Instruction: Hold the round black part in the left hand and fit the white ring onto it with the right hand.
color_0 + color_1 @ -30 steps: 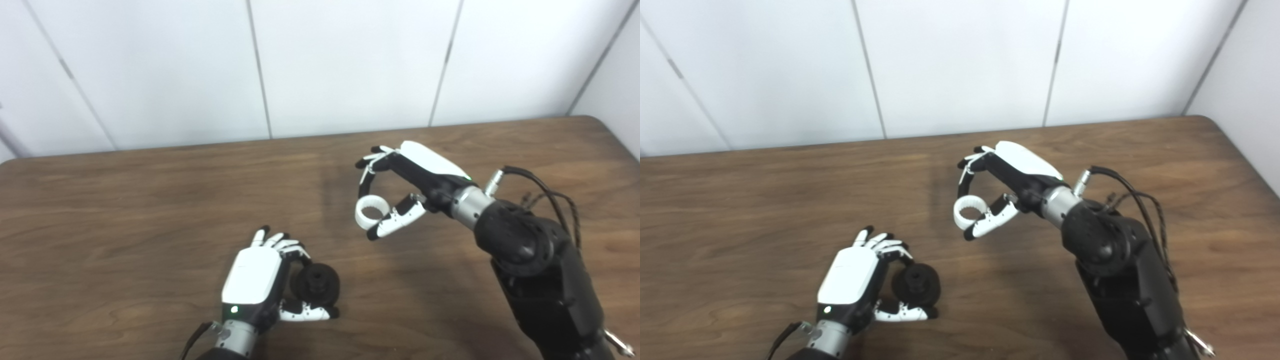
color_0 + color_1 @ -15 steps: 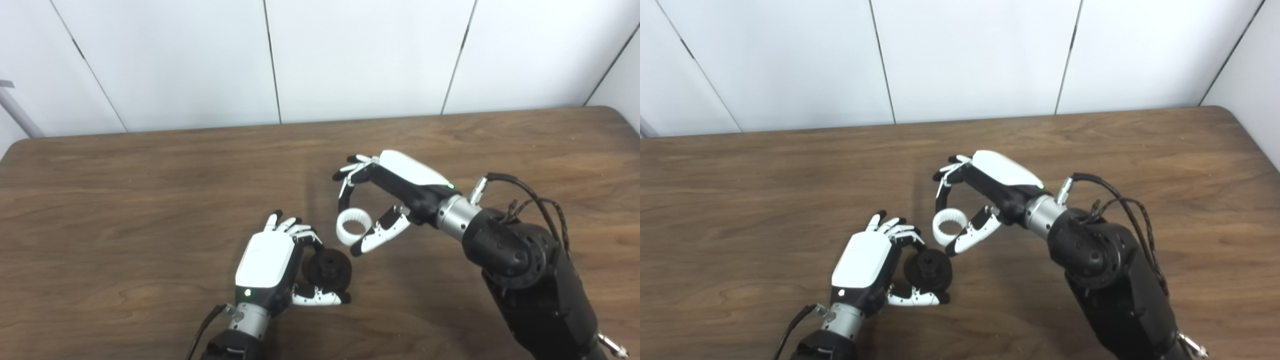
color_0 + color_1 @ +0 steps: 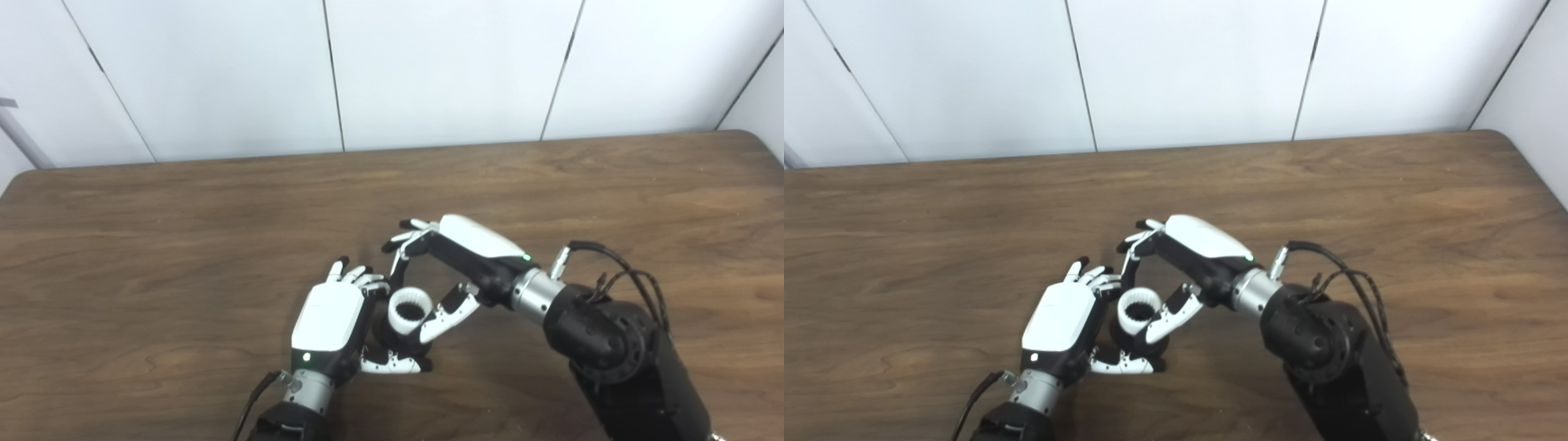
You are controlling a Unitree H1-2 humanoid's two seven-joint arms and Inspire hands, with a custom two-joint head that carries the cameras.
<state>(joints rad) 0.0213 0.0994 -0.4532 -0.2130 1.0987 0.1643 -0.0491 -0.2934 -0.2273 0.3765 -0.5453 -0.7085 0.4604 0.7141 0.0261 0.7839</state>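
My left hand [image 3: 331, 318] rests low on the wooden table [image 3: 153, 245], shut on the round black part [image 3: 392, 340], which is mostly hidden. The white ring [image 3: 409, 311] with a toothed inner wall sits right over the black part, its opening facing up. My right hand [image 3: 456, 263] is shut on the ring, pinching it between thumb and fingers from the right. In the right eye view the ring [image 3: 1137, 312] overlaps the black part [image 3: 1151, 346]. Whether the ring is seated on the part I cannot tell.
The brown table [image 3: 1335, 184] runs to a white panelled wall [image 3: 429, 61] at the back. Black cables [image 3: 618, 269] loop off my right wrist. A grey bar [image 3: 21, 131] stands at the far left edge.
My right hand has carried the white ring down and to the left, from beside the left hand to directly over the black part. The left hand has stayed in place.
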